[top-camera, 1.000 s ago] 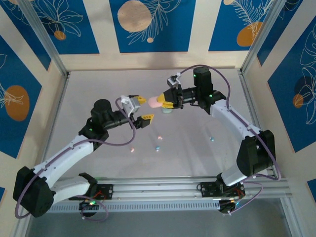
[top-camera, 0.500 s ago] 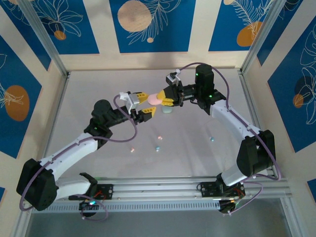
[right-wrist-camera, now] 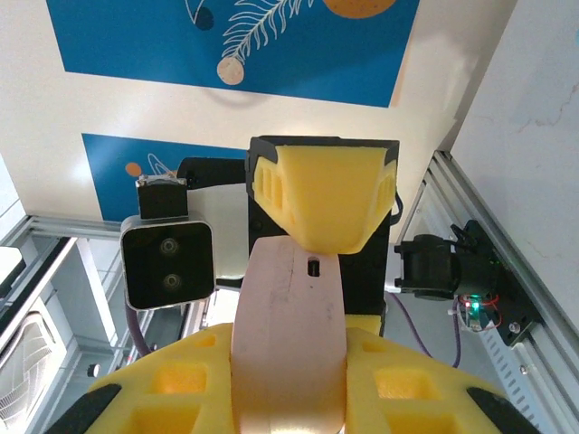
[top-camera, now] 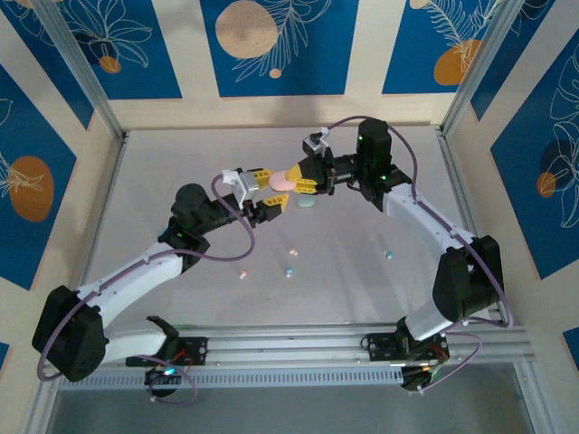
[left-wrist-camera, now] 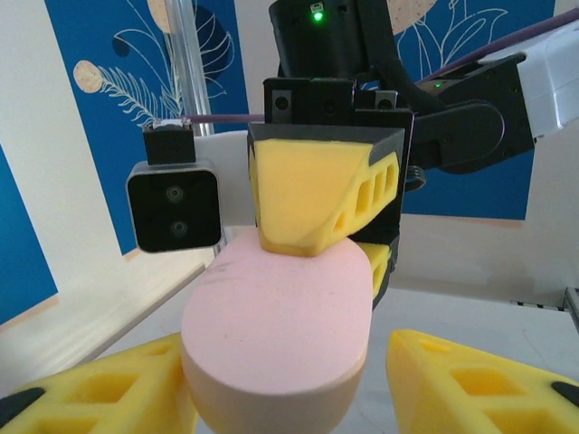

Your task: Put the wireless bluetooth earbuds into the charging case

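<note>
Entry: the pink case (left-wrist-camera: 276,334) runs off the bottom edge in both wrist views. From above, we log the earbuds (top-camera: 289,270) on the tabletop (top-camera: 181,163) as specks, shapes unreadable. The mint case (top-camera: 310,204) sits partly hidden behind the right end effector (top-camera: 296,181).

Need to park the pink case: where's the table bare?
Bare: the table along the far edge, and left of the left arm. Crowded: the centre, where left hand and right hand meet at the pink case, mint case nearby, earbuds in front.
</note>
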